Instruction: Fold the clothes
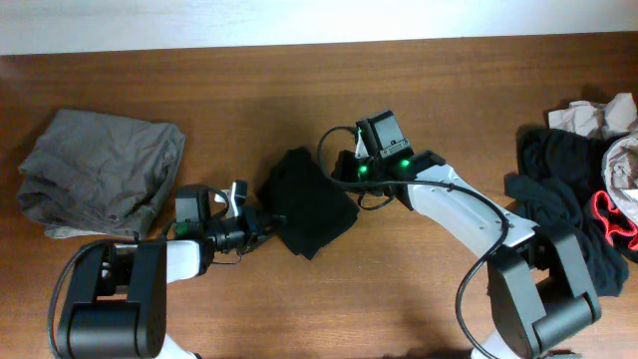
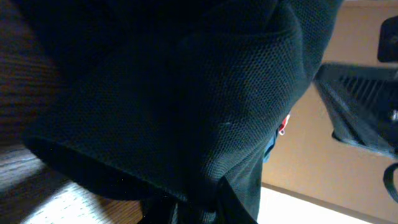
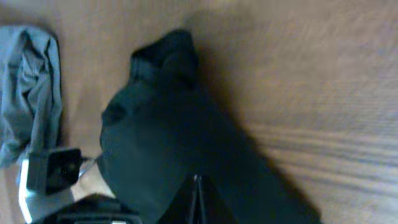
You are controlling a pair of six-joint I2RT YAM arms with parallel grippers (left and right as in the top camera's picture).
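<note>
A folded black garment (image 1: pixel 307 199) lies at the table's middle. My left gripper (image 1: pixel 267 221) is at its left edge. In the left wrist view the black garment (image 2: pixel 186 93) fills the frame and gathers into the jaws (image 2: pixel 208 208), which are mostly hidden and look shut on it. My right gripper (image 1: pixel 349 179) is at the garment's right edge. In the right wrist view its fingers (image 3: pixel 196 186) are pressed together over the black garment (image 3: pixel 161 130). A folded grey garment (image 1: pixel 100 170) lies at the far left and also shows in the right wrist view (image 3: pixel 28 87).
A heap of black clothes (image 1: pixel 558 199) lies at the right edge, with a beige cloth (image 1: pixel 598 115) behind it and a red-trimmed piece (image 1: pixel 610 221) on it. Bare wooden tabletop (image 1: pixel 299 90) stretches behind the arms.
</note>
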